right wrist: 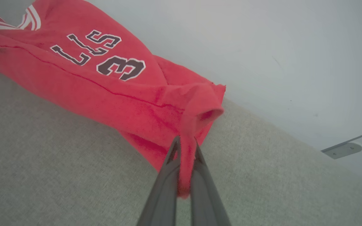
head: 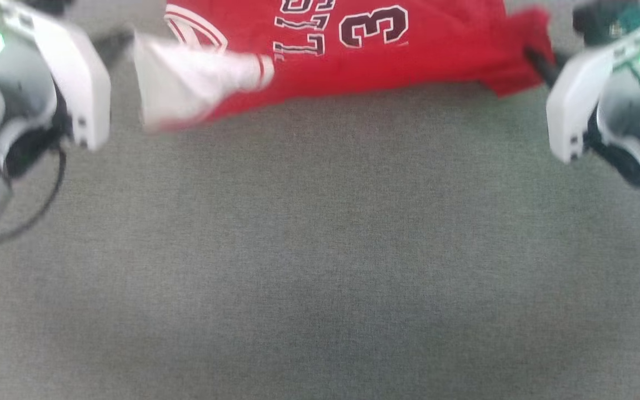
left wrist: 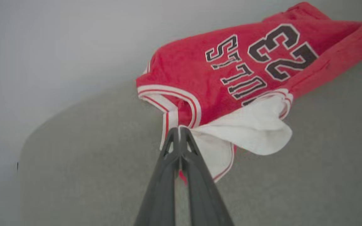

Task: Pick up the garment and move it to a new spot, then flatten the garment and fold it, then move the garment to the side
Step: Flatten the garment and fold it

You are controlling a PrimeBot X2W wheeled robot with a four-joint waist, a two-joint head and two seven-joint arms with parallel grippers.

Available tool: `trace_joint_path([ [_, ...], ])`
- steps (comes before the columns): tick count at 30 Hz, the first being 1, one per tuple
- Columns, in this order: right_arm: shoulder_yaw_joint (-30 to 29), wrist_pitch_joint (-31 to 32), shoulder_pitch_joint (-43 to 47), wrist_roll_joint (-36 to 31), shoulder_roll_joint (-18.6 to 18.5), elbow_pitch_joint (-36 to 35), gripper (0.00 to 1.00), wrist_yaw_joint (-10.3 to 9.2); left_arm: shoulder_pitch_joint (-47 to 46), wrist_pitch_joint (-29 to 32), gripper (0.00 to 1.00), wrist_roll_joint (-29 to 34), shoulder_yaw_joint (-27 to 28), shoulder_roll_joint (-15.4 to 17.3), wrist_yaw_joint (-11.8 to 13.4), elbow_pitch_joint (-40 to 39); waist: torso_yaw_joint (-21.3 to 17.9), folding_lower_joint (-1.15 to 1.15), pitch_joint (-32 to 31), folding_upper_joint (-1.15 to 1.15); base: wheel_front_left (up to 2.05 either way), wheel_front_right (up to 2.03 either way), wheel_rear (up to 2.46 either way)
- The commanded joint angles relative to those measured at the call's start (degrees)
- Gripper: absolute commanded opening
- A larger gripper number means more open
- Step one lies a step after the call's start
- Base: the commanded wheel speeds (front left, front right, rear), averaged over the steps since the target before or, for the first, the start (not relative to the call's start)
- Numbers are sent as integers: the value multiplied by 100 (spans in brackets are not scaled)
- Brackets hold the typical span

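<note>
While both pale forearms are raised at the sides of the head view, wrists turned inward, the left gripper (head: 126, 38) is clamped on the white-sleeve end of the garment (head: 386, 61). The right gripper (head: 532, 55) is clamped on the bunched red end. The garment is held stretched between them over the far part of the grey fabric surface (head: 320, 250), its number print facing up.

Left wrist view: the two dark fingers are pressed together on a corner of the white cloth (left wrist: 168, 94). The white sleeve panel (left wrist: 250, 128) is draped just beside them.

Right wrist view: the fingers are closed on a twisted red fold, cloth pinched between them. The garment's body sags toward the surface; contact cannot be told. A metal bracket (right wrist: 341, 150) is seen on the pale wall.
</note>
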Motion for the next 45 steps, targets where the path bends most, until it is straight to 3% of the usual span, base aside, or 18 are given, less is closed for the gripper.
trace_joint_path([
  [1, 9, 116, 253, 148, -108, -200, 0, -6, 253, 210, 0, -172, -11, 127, 88, -264, 5, 0, -59, 0, 0, 0, 0],
  [3, -7, 427, 789, 423, -378, -675, 0, -6, 797, 663, 0, -408, -112, 500, 395, -1005, 8, 0, -149, 0, 0, 0, 0],
  [5, -30, 513, 943, 512, -464, -841, 0, -6, 955, 791, 0, -474, -141, 622, 502, -1278, 10, 0, -168, 0, 0, 0, 0],
  [15, -329, 1155, 2545, 1011, -1133, -2312, 0, -6, 2531, 1614, 0, -1136, -406, 1768, 1846, -3830, -33, 0, -354, 0, 0, 0, 0],
  [26, -832, 1776, 4113, 1327, -1525, -3494, 0, -4, 3737, 1844, 0, -1737, -707, 2448, 2830, -5350, -46, 0, -416, 0, 0, 0, 0],
  [31, -1074, 2025, 4739, 1412, -1603, -3918, 0, -4, 4104, 1874, 0, -1937, -827, 2610, 3118, -5740, -54, 0, -418, 0, 0, 0, 0],
  [35, -1325, 2092, 5015, 1449, -1604, -4178, 0, -4, 4150, 1760, 0, -1977, -756, 2717, 3196, -5938, -73, 0, -394, 0, 0, 0, 0],
  [45, -2074, 1975, 4903, 1040, -1186, -4411, 0, -4, 3300, 1472, 0, -1349, -156, 3096, 2962, -5836, -220, 0, -395, 0, 0, 0, 0],
])
